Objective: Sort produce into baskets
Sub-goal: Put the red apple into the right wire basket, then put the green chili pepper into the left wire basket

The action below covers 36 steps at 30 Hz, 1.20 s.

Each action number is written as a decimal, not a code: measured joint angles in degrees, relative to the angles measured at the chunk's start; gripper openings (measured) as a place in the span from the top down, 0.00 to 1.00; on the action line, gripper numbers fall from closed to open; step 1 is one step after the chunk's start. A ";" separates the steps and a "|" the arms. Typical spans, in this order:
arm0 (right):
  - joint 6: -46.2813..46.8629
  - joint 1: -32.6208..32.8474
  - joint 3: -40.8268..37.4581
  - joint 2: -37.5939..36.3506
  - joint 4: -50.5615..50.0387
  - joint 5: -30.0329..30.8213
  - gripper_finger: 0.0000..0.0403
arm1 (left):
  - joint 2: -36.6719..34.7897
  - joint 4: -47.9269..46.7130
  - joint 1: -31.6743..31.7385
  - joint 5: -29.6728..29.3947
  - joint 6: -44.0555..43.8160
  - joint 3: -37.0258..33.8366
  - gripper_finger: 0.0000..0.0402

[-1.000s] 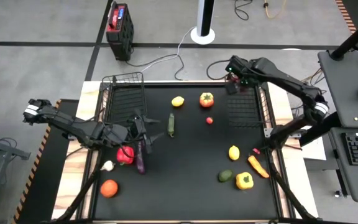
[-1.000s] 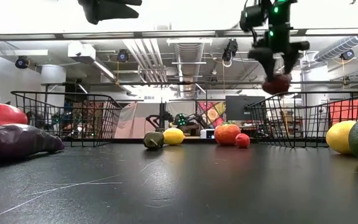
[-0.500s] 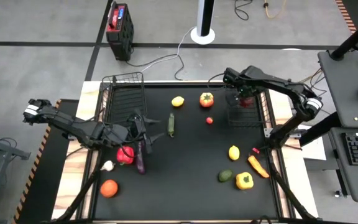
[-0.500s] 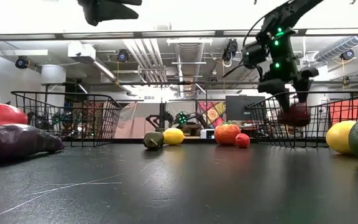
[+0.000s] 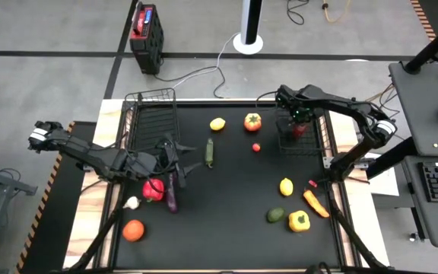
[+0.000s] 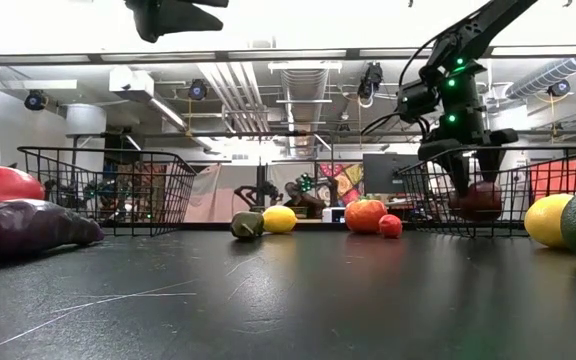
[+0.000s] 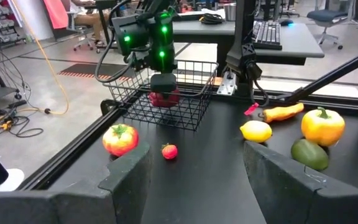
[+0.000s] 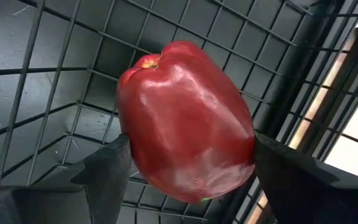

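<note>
Held between the two fingers point(image 8: 110, 171) of the right gripper point(image 5: 298, 125): a red pepper point(image 8: 185, 121), down inside the right basket point(image 5: 301, 146) at the table's far right side. Long axis seen running roughly along the gap between the fingers, stem end turned away from the wrist toward the mesh floor; not clear whether already resting on the wire. Fingers pressed against both flanks of the pepper, so still grasping, not released.

Compared with a second before: then carried high above the basket's far rim, now lowered within the walls, sitting level with the mesh in the low view point(image 6: 480, 200).

Left gripper point(image 5: 175, 161) parked above the table's left half, just beside the purple eggplant point(image 5: 172, 192) and another red pepper point(image 5: 153, 189), fingers point(image 7: 126, 177) parted and empty, unchanged. Left basket point(image 5: 152, 114) at the far left corner, likewise unmoved.
</note>
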 joint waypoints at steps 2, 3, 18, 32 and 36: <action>-0.42 0.00 0.18 -0.02 0.38 0.34 0.24 | 0.00 0.01 0.00 0.00 -0.53 0.00 0.42; -0.62 0.00 0.28 -0.02 0.67 0.56 0.24 | 0.00 0.01 0.00 0.00 -0.88 0.00 0.42; -2.04 -0.02 0.33 0.00 1.93 0.88 0.14 | 0.00 -1.98 -0.04 0.46 -7.42 0.00 0.42; -0.10 3.62 6.62 -9.46 2.62 0.95 0.12 | 0.00 -7.98 -0.09 5.77 -19.60 0.00 0.42; 0.62 8.92 6.67 -14.51 5.60 0.91 0.12 | 0.04 -11.67 -0.09 12.45 -32.91 0.00 0.42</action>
